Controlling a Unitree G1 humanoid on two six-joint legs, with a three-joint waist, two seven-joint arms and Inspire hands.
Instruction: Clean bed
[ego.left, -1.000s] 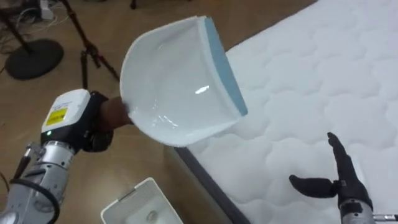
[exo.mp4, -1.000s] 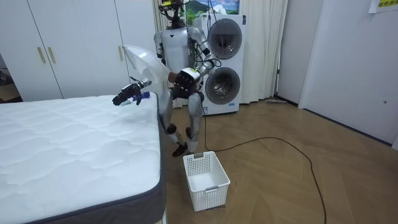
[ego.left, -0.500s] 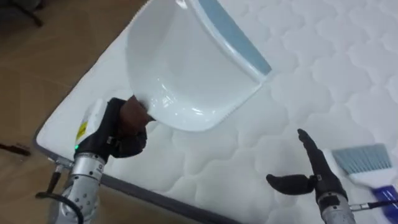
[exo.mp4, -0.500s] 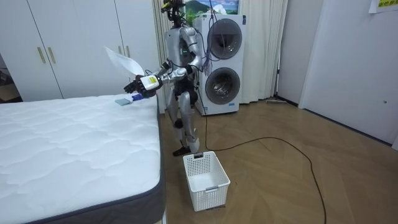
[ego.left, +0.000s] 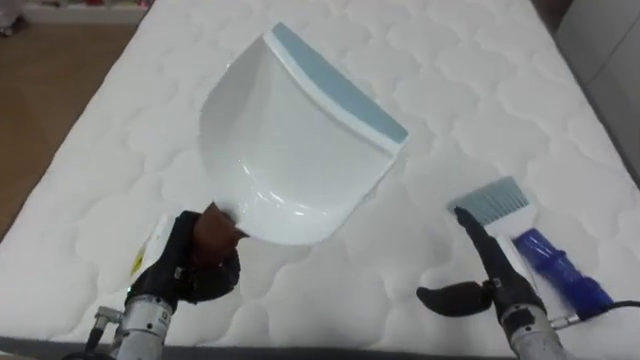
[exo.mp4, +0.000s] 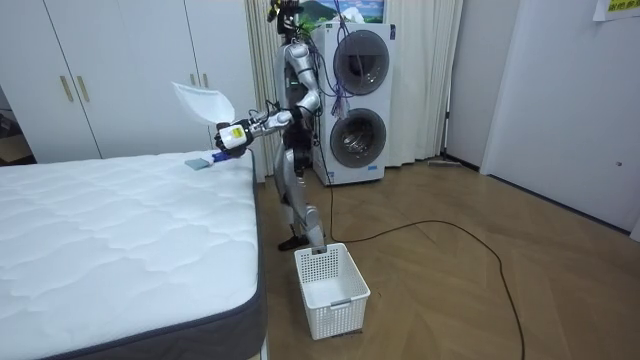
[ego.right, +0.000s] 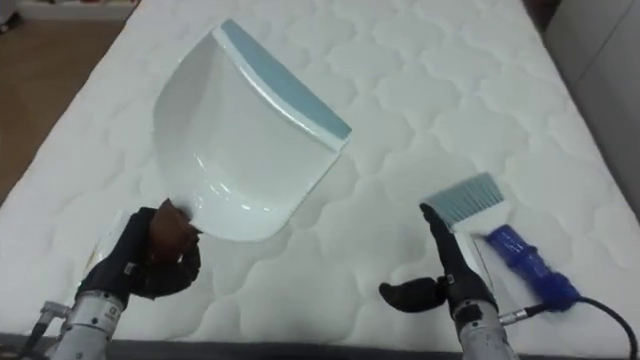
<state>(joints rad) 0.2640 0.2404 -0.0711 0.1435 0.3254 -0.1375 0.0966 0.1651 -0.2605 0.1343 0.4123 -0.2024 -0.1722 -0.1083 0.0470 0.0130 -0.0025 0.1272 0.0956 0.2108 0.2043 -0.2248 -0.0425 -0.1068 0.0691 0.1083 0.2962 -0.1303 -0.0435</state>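
Bed (ego.left: 480, 60), white and quilted, seen from its near edge.
Left hand (ego.left: 200, 265) grips a white dustpan (ego.left: 290, 150) raised over it; right hand (ego.left: 490, 285), fingers straight and empty, hovers beside a blue brush (ego.left: 530, 240) lying at right.

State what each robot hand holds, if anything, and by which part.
The left hand grips the white plastic dustpan with a pale blue lip by its brown handle. The right hand, open near the blue-handled brush, holds nothing.

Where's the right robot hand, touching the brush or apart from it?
Cannot tell: in the left eye view the right robot hand overlaps the brush at its bristles, but its height is unclear.
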